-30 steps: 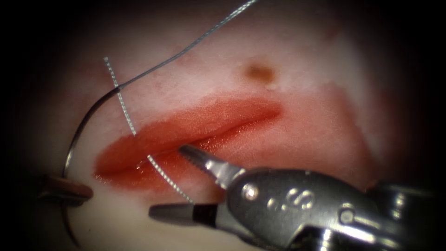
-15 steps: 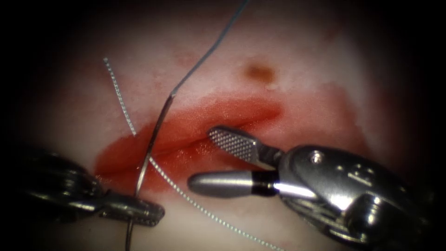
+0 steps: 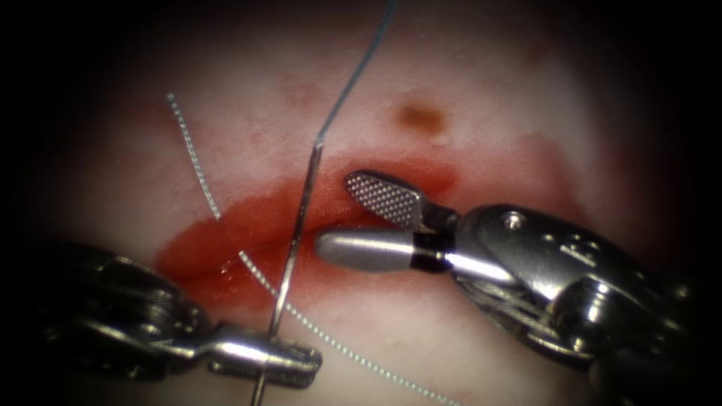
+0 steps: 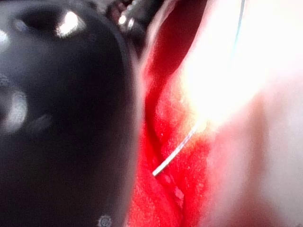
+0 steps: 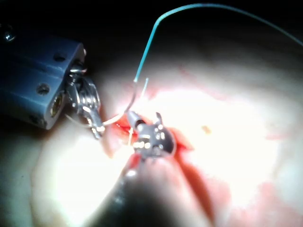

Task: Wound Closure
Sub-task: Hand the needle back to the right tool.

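The needle [image 3: 295,248] stands near the centre-left of the endoscope view, a thin dark curve running from its blunt end just above the cut [image 3: 331,218] down across the red opening to the lower edge of the frame. It lies over the tissue [image 3: 489,128] rather than in it, as far as can be seen. The left tool [image 3: 289,359], at the lower left of the frame, has its jaws closed on the needle low on its curve, toward the pointed end, which runs out of the frame below. The blue-grey thread [image 3: 357,68] leaves the needle's upper end and climbs to the top edge of the frame. The right tool [image 3: 361,218] comes in from the lower right, its jaws parted and holding nothing; the lower jaw's tip sits just beside the needle, over the cut, and the upper jaw shows its ridged face. A pale braided thread end [image 3: 192,154] lies on the tissue at the upper left, and another braided strand [image 3: 331,342] runs from the cut toward the bottom of the frame. Red stains the walls of the cut.
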`<state>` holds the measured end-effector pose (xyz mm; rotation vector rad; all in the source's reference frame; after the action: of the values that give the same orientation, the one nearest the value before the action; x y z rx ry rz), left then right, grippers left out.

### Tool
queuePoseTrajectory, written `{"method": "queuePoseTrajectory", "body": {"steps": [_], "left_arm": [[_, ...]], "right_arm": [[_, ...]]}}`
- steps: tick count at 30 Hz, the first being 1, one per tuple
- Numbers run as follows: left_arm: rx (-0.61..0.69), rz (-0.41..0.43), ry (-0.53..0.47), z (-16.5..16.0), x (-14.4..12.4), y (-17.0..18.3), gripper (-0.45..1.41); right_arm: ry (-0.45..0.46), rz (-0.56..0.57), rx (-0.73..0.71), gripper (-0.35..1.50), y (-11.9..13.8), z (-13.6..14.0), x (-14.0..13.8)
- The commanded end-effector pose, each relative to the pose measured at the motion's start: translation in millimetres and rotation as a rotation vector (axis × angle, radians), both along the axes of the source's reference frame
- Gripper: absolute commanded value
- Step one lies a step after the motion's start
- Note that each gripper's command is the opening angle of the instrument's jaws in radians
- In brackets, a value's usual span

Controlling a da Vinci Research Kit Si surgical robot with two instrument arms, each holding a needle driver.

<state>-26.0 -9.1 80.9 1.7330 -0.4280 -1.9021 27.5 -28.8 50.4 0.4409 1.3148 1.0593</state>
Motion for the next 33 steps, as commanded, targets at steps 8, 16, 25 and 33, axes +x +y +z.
{"method": "queuePoseTrajectory", "body": {"steps": [8,16,25,33], "left_arm": [[-0.006,0.005,-0.001,-0.2,-0.6,1.3,-0.45],[-0.006,0.008,-0.002,-0.2,-0.6,1.3,-0.45],[0.0,0.011,-0.003,-0.3,-0.7,1.1,-0.45],[0.014,0.017,-0.005,-0.5,-0.9,1.1,-0.45]], "right_arm": [[0.045,0.042,-0.001,0.4,0.7,-0.7,2.6],[0.074,0.065,0.0,0.29,0.8,-1.7,3.1],[0.074,0.076,0.006,0.22,0.9,-2.3,3.5],[0.076,0.073,0.006,0.24,0.9,-2.3,4.3]]}}
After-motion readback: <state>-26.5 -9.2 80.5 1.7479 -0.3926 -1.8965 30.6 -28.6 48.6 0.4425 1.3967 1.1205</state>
